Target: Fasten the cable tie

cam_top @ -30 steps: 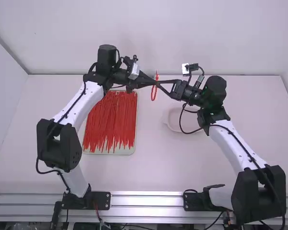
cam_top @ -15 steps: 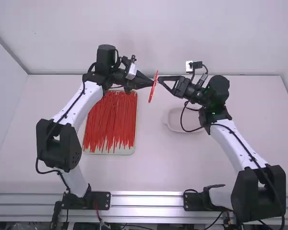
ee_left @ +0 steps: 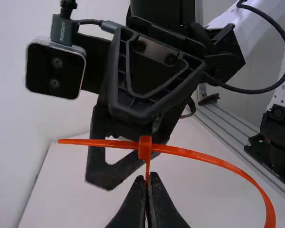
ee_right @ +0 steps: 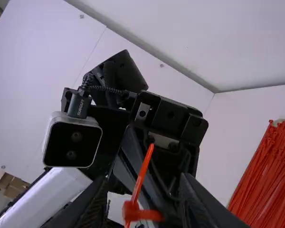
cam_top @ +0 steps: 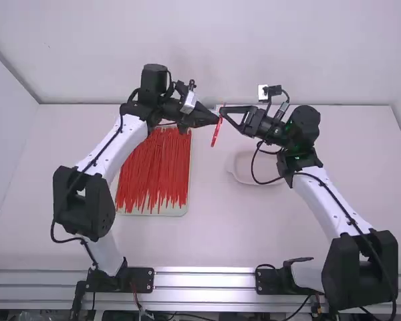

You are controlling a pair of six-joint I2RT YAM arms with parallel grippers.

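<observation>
- Cable tie (cam_top: 215,132) is seen held up in the air between the two grippers, above the table and just past the far corner of the tray (cam_top: 151,212) of spare red ties (cam_top: 157,164).
- It is pinched by the left gripper (ee_left: 146,176): the jaws are closed tight on the thin strap just below the square head (ee_left: 145,145).
- A length of strap is seen running across at the head, one end poking out short, the other sweeping away in a long curve. It looks to be threaded already, though how far it has been pulled through cannot be told.
- The right gripper (cam_top: 222,114) is partly open, nothing clamped, with the head and strap sitting in the gap between its fingers (ee_right: 97,197).
- Handling is judged as follows: very light, springy plastic, smooth and narrow, so it can be expected to twist or slip from a loose pinch and to flick back when released.
- The head is the stiffest part and is best braced close by, as is being done now. The free tail should be taken near the head, flat side to the pads, and drawn straight so the ratchet can bite.
- A white dish (cam_top: 244,172) is noted on the table beneath the right arm.
</observation>
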